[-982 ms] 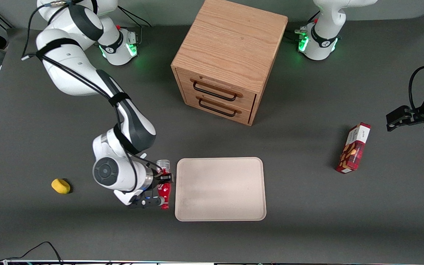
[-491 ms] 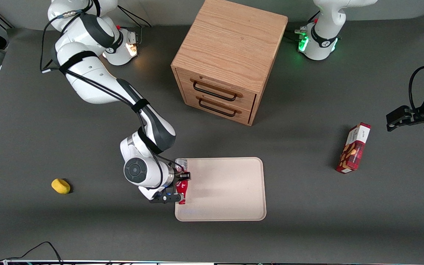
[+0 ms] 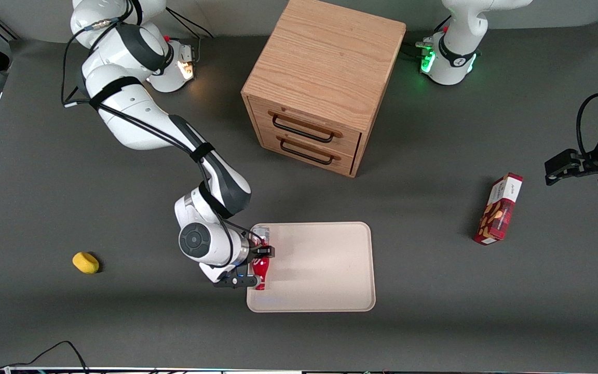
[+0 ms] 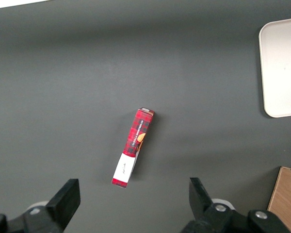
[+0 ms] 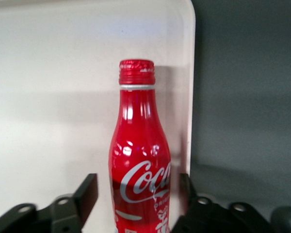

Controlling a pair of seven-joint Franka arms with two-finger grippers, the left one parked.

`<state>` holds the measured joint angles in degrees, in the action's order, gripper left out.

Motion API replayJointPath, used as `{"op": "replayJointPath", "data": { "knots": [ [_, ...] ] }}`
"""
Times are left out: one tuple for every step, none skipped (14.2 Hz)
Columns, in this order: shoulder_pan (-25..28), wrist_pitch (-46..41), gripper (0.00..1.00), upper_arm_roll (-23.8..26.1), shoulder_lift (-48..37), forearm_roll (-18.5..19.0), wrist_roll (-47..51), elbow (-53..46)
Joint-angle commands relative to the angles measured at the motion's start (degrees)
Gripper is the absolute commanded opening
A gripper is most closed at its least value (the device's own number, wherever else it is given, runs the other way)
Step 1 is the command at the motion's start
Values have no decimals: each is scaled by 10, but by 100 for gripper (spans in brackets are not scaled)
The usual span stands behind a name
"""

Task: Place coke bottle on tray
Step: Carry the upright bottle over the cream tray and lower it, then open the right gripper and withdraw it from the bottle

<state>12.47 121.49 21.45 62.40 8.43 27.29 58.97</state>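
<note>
**Bottle at the tray's edge**

My jaws (image 3: 255, 266) are opening around the coke bottle (image 3: 261, 264), releasing its body while it lies sideways between them, just over the tray (image 3: 325, 270) at the edge toward my end of the worktop (image 3: 434, 322). In my wrist view the coke bottle (image 5: 139, 160) sits right beside the rim. The risk, I judge, is releasing here: so close to the raised rim, it could catch the lip, tip, and roll off onto the worktop
</note>
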Motion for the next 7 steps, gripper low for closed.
{"op": "replayJointPath", "data": {
  "knots": [
    [8, 9, 100, -3, 8, 12, 12, -15],
    [8, 9, 100, -3, 8, 12, 13, -15],
    [8, 9, 100, -3, 8, 12, 14, -14],
    [8, 9, 100, -4, 8, 12, 15, -13],
    [8, 9, 100, -4, 8, 13, 15, -11],
    [8, 10, 100, -4, 8, 14, 15, -11],
    [8, 9, 100, -4, 8, 15, 14, -11]
  ]
}}
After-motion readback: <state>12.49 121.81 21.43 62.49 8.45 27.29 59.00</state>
